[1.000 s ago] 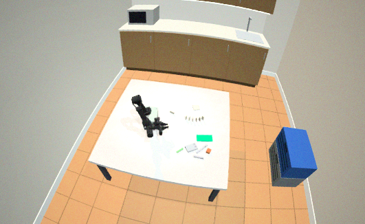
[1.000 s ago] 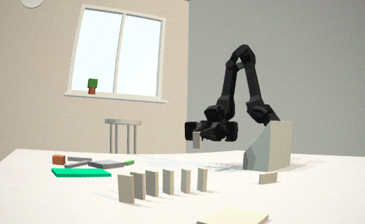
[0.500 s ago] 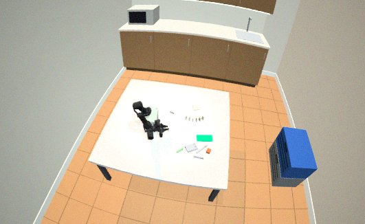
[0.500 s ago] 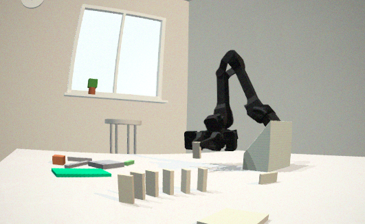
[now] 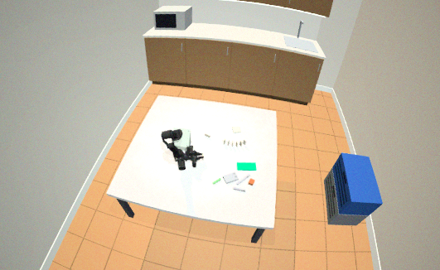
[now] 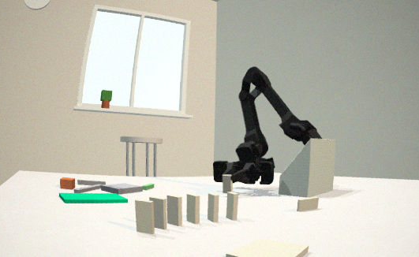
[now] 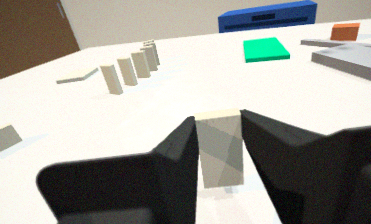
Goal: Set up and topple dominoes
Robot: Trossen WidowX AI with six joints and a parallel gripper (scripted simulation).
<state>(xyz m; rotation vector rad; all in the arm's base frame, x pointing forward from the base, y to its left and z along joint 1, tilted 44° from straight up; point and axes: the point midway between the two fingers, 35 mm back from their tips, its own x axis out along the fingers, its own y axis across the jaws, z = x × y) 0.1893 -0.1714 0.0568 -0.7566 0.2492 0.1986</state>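
Note:
My gripper (image 5: 202,156) (image 6: 227,180) (image 7: 216,120) is shut on a beige domino (image 6: 227,186) (image 7: 221,155). It holds the domino upright and low, in front of the arm's base and away from the row; whether its foot touches the table cannot be told. Several standing dominoes (image 6: 144,217) (image 7: 111,80) form a spaced, upright row, seen beyond the fingers at upper left in the wrist view. Another domino (image 5: 207,135) (image 6: 308,204) (image 7: 3,141) lies on its long edge at the wrist view's left, apart from the row.
A flat cream slab (image 5: 236,130) (image 6: 269,249) (image 7: 78,76) lies near the row. A green slab (image 5: 246,166) (image 6: 93,198) (image 7: 266,49) lies on its other side, near a grey block (image 5: 230,178) (image 6: 121,188), grey bars, a small green piece (image 5: 216,180) and an orange block (image 5: 251,181) (image 6: 67,183) (image 7: 345,32).

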